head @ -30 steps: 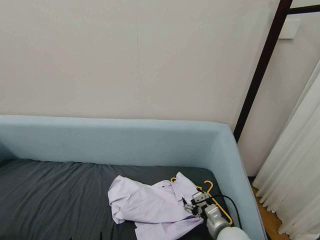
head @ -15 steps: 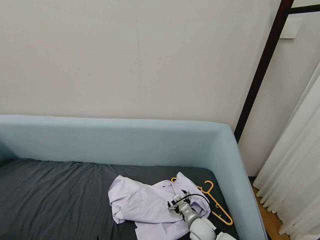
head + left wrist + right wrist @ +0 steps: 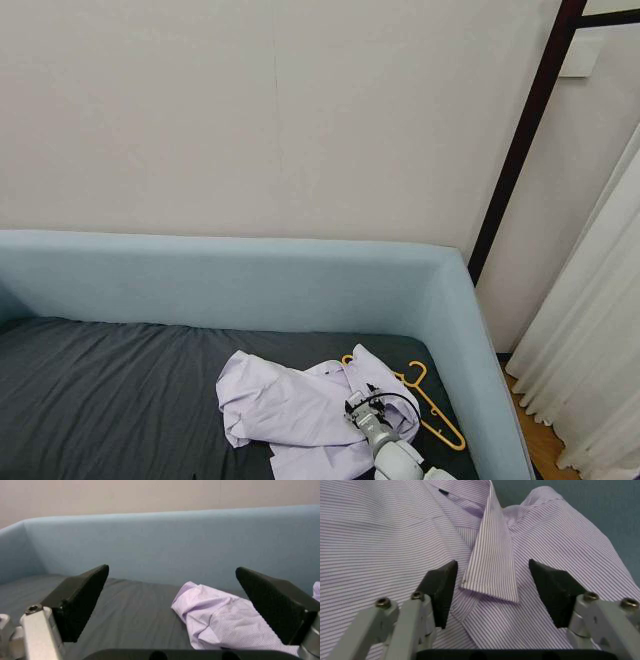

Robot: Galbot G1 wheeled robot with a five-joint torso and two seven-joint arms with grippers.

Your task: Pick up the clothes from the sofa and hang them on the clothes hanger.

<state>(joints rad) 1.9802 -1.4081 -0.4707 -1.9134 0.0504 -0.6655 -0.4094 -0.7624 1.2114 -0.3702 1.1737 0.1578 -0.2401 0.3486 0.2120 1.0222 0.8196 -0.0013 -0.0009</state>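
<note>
Pale blue sofa [image 3: 250, 285] carries a crumpled lilac striped shirt [image 3: 290, 405] on its dark seat near the right end, with an orange hanger [image 3: 455, 435] poking out beneath. The right gripper [image 3: 492, 573] is spread astride the collar. The left gripper [image 3: 171, 570], also spread, hangs beside the shirt.

Soft even light, wall [image 3: 300, 120] bright, sofa seat [image 3: 100, 400] dim, faint shadows in shirt [image 3: 290, 405] folds

My right gripper [image 3: 492, 590] has black wedge pads [image 3: 442, 587] on silver links [image 3: 415, 626], a screw [image 3: 382, 602] behind each; left gripper [image 3: 172, 592] alike.
</note>
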